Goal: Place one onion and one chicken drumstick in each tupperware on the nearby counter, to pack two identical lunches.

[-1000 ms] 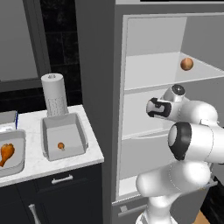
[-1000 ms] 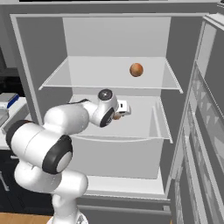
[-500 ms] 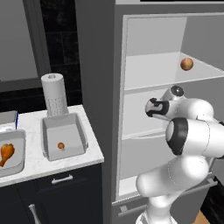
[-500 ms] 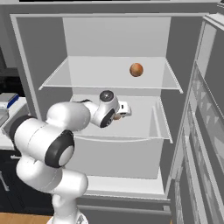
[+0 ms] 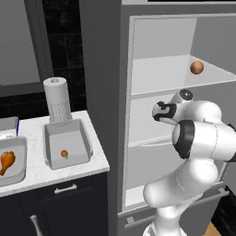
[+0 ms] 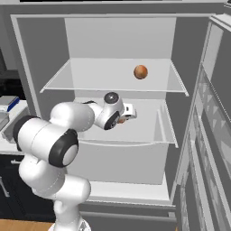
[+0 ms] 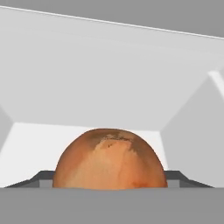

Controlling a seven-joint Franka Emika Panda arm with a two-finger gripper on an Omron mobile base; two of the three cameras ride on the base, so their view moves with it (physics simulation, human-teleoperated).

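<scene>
Your dark two-finger gripper (image 6: pixel 122 118) reaches onto the fridge's white middle shelf (image 6: pixel 149 135), jaws flanking a round orange-brown onion (image 7: pixel 109 159); whether they grip it, you cannot tell. Open shelf lies at 3 o'clock. Another round brown onion (image 6: pixel 140 71) sits on the upper shelf at 1 o'clock.

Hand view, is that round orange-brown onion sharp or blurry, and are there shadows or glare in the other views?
Hand view: the round orange-brown onion looms close, its mottled skin slightly soft, its bottom hidden behind a grey foreground edge. Left base view: flat, even rendered light, no glare on the white marbled counter. Right base view: the white fridge shelves are evenly lit, with only faint shading.
</scene>
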